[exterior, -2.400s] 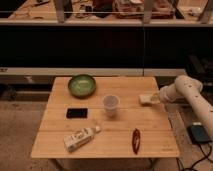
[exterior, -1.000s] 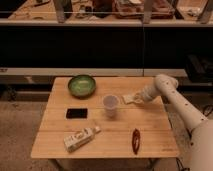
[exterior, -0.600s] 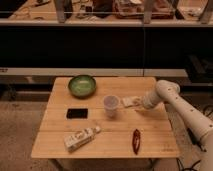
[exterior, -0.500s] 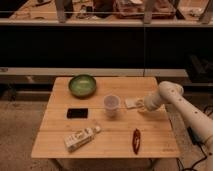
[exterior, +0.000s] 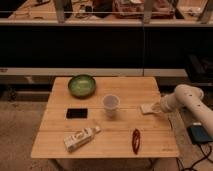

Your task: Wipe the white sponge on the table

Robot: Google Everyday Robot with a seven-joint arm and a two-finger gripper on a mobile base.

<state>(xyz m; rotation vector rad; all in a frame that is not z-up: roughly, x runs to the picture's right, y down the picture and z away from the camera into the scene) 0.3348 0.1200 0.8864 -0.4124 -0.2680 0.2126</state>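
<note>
The white sponge (exterior: pixel 147 108) lies flat on the light wooden table (exterior: pixel 127 88), near its right edge. My gripper (exterior: pixel 157 106) reaches in from the right on a white arm (exterior: pixel 186 97). It sits at the sponge's right end, low on the tabletop, and is shut on the sponge. The sponge's right end is hidden by the gripper.
A translucent plastic cup (exterior: pixel 111 105) stands left of the sponge. A green bowl (exterior: pixel 81 85) is at the back left, with a black phone (exterior: pixel 77 113) in front of it. A white carton (exterior: pixel 80 139) and a red object (exterior: pixel 135 140) lie near the front edge. A blue box (exterior: pixel 200 134) is on the floor at right.
My gripper carried the sponge left toward the cup, then drew it back right along the tabletop to near the right edge. The other objects have not moved.
</note>
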